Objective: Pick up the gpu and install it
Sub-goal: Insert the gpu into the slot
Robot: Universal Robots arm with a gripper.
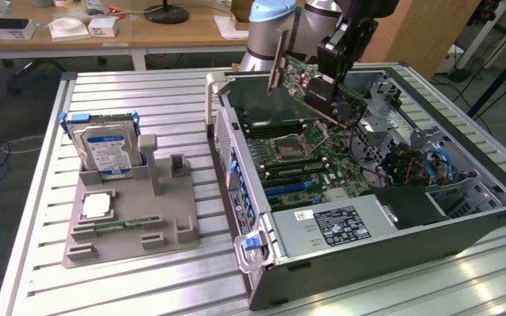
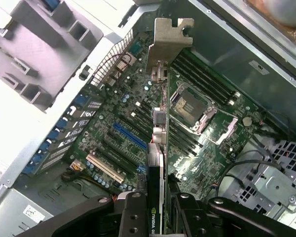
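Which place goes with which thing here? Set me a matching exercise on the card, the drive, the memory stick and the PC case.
Things
1. thin dark gpu card with a silvery metal end bracket
2. thick silver hard drive with a blue-white label
3. narrow green memory stick
4. open black computer case

Places
A. lying flat, low in the grey plastic holder
B. on its side on the slatted metal table
C. gripped in the hand, above the green motherboard
D. standing on edge in the grey plastic holder

Pairs: 1-C, 2-D, 3-A, 4-B
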